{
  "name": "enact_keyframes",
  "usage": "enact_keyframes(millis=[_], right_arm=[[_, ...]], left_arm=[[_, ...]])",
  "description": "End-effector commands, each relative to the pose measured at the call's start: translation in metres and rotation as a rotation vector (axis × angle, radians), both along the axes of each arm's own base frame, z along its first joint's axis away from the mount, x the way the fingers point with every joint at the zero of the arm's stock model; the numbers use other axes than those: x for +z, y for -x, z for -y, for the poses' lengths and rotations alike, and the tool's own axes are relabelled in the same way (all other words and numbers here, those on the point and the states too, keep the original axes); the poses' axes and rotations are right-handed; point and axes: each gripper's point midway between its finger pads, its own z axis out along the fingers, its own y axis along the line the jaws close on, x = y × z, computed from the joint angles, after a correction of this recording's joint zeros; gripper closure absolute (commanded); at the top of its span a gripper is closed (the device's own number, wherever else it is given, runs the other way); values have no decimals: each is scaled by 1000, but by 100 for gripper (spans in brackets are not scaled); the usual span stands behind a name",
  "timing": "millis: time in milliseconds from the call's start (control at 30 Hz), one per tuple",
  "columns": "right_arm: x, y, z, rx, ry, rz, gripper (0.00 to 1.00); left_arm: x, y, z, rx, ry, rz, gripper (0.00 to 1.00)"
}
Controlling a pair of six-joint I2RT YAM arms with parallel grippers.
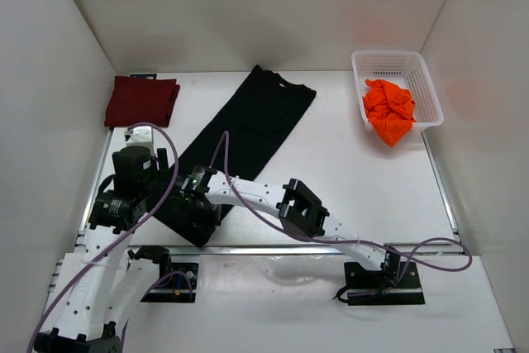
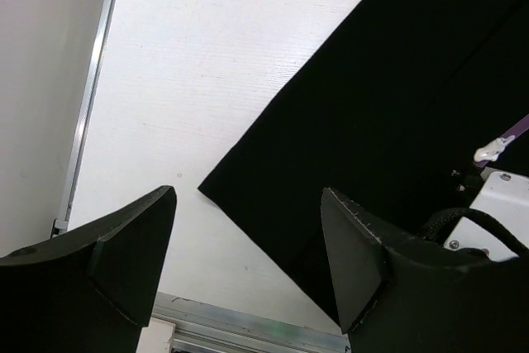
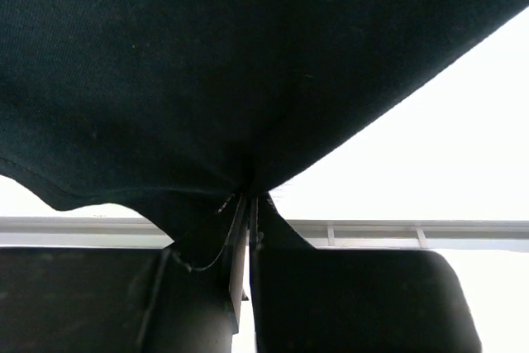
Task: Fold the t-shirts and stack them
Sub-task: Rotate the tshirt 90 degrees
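I've got right claw (image 3: 249,204) pinching black t-shirt (image 3: 248,64) at near edge | left claw (image 2: 248,221) spread, empty | risk: thin bite of cloth may slip mid-fold, skewing it

Top cam is fixed high behind the arm bases, tilted down over the whole table (image 1: 347,171). Left wrist cam looks steeply down past the left gripper (image 2: 248,204) from fairly close; right wrist cam sits low, almost on the cloth, behind the right gripper (image 3: 248,204). All three share the near end of the black t-shirt (image 1: 248,121).
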Motion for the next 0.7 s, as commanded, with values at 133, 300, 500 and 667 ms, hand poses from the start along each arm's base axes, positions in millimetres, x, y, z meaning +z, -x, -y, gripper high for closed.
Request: enact_keyframes(millis=[133, 300, 500, 667], right_arm=[[-35, 1, 59, -43, 211, 81, 99], [-48, 24, 129, -185, 164, 43, 99], [-40, 33, 189, -324, 43, 94, 100], [-33, 15, 228, -360, -9, 147, 100]], left_arm=[[39, -6, 11, -48, 40, 98, 18], [38, -8, 23, -114, 58, 92, 17], [9, 0, 61, -318, 147, 4, 18], [-16, 13, 95, -504, 205, -87, 18]])
